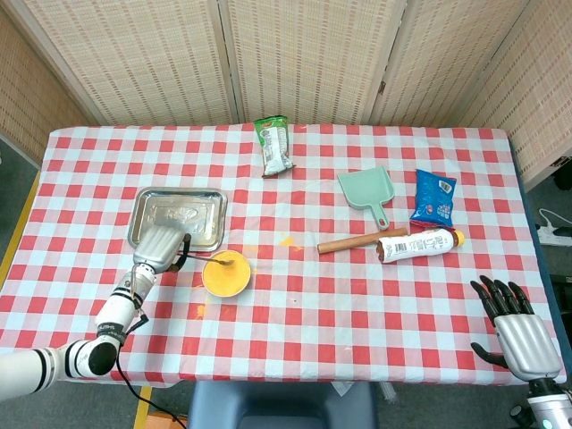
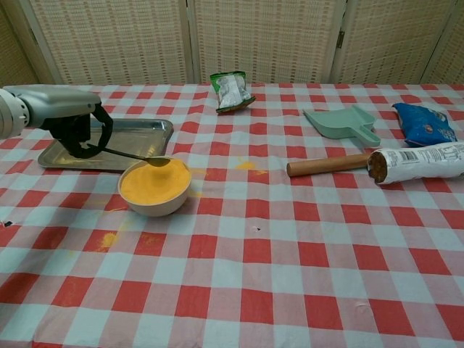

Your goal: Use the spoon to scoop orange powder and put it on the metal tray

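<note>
A white bowl (image 2: 154, 188) (image 1: 226, 273) full of orange powder stands just right of the metal tray (image 2: 138, 135) (image 1: 177, 218) at the table's left. My left hand (image 2: 72, 123) (image 1: 158, 247) holds a metal spoon (image 2: 141, 158) by its handle. The spoon's bowl hangs over the back rim of the bowl, showing no powder on it. My right hand (image 1: 517, 326) hovers past the table's near right corner, fingers apart and holding nothing; the chest view does not show it.
A green snack bag (image 1: 273, 145) lies at the back centre. To the right are a mint dustpan (image 1: 367, 191), a wooden roller (image 1: 350, 241), a white bottle (image 1: 419, 243) lying down and a blue packet (image 1: 434, 197). Spilled orange powder (image 2: 247, 165) dots the cloth.
</note>
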You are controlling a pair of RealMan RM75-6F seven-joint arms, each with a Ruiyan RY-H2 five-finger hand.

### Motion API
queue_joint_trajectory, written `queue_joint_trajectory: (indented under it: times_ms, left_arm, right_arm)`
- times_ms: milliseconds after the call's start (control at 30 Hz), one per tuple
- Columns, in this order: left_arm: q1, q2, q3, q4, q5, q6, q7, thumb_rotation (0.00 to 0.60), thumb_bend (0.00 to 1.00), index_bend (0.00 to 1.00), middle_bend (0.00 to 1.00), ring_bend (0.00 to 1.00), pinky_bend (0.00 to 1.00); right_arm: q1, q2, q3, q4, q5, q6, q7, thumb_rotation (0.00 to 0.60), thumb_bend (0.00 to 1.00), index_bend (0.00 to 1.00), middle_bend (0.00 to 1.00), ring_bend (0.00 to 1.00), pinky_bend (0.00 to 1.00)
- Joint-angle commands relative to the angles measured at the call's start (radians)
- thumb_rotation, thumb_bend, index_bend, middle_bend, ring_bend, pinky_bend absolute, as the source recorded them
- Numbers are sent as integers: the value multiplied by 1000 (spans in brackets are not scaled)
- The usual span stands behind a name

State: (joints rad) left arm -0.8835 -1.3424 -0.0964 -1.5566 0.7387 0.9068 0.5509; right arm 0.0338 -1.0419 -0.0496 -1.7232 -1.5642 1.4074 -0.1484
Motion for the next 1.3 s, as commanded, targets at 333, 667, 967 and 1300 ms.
queue_joint_trajectory:
  times_ms: [333, 667, 967, 1300]
  left_arm:
    - [-25, -34, 24, 20, -42, 49, 118, 600, 608, 996, 1000, 1000, 1000]
    - [-12, -45, 70, -12, 9, 120, 208, 600, 609, 996, 1000, 1000, 1000]
    - [7, -42, 97, -57, 53, 164, 260, 600, 611, 996, 1000, 1000, 1000]
    - [39, -7, 68, -132, 113, 212, 212, 600, 609, 996, 1000, 1000, 1000]
  right_arm:
    - [2, 2, 2, 0, 4, -2, 6, 600, 105, 0, 0, 0, 0]
    - [0, 11, -7, -6, -17, 3, 20, 600, 105, 0, 0, 0, 0]
    - [-3, 15, -13, -9, -29, 9, 25, 600, 105, 0, 0, 0, 0]
    - [-6, 18, -18, -11, -41, 14, 29, 600, 105, 0, 0, 0, 0]
